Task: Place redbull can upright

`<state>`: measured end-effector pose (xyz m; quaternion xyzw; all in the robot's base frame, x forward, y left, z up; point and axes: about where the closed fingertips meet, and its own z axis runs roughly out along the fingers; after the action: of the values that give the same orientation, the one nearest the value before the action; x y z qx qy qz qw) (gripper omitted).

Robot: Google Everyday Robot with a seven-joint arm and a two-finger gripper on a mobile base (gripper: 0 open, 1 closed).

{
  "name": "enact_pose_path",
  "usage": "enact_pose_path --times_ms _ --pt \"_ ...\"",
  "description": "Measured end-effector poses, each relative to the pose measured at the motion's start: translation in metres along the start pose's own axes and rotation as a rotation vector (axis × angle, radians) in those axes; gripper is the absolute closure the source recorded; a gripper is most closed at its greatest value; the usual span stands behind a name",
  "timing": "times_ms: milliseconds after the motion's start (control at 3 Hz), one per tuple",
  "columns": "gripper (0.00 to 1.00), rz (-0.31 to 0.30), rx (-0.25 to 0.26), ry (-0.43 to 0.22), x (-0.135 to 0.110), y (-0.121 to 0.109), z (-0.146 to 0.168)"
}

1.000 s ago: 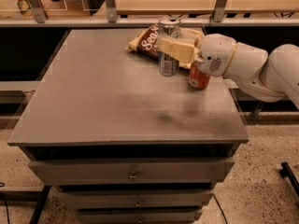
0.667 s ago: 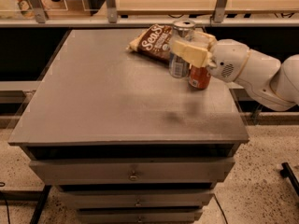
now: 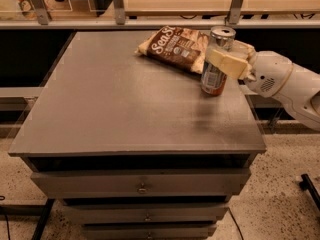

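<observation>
**Redbull can held near the right edge of a grey cabinet top**

Camera view: A grey cabinet top [image 3: 125,99] is seen from above and in front, with drawers [image 3: 142,186] below it. At the upper right of the frame, a white robot arm [image 3: 280,81] reaches in from the right edge. Its gripper [image 3: 219,59] is clamped around the middle of the redbull can [image 3: 219,46], with one cream finger [image 3: 227,64] laid across the front of the can. The can is close to upright, its silver pull-tab top leaning slightly to the right. Whether its foot rests on the surface cannot be told. An orange-red patch [image 3: 218,86] is seen low at the can's foot. It may belong to a second can directly behind, but this cannot be made out. A brown snack bag [image 3: 172,44] lies flat just to the left of the can, at upper centre.

The can is judged to be light, with a thin wall that is easily dented and a smooth, slippery skin. A moderate grip at mid-height, as held now, is judged best. Its narrow base is likely to tip unless it is set down flat.
</observation>
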<state>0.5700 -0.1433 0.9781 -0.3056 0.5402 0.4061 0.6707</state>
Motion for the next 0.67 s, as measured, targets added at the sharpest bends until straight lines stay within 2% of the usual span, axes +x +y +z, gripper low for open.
enact_pose_path --times_ms 333,667 --pt "1.00 -0.021 -0.004 -0.001 -0.001 -0.005 -0.023" --pt "1.00 -0.058 -0.020 0.028 0.006 -0.008 -0.058"
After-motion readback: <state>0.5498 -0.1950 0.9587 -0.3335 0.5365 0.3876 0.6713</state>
